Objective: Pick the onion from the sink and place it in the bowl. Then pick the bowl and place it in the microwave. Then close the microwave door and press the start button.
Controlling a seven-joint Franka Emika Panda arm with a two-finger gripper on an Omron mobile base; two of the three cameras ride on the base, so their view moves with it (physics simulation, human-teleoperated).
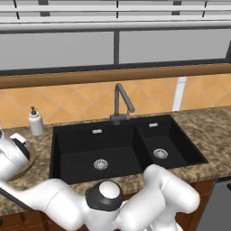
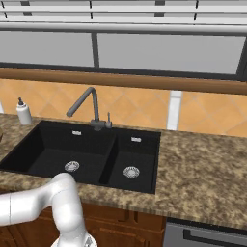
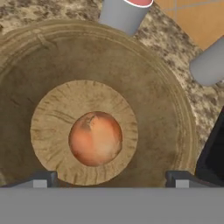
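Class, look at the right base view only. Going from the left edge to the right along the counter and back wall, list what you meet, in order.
Soap dispenser → wide basin's drain → tap → narrow basin's drain → white strip on the tiled wall → bare granite counter.

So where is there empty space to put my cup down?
The granite counter right of the sink is one bare stretch, running back to the tiled wall. Both black basins hold just their drains. It is crowded left of the sink: the bowl with the onion sits there, a grey cylinder stands behind it, and the soap bottle takes the back corner.
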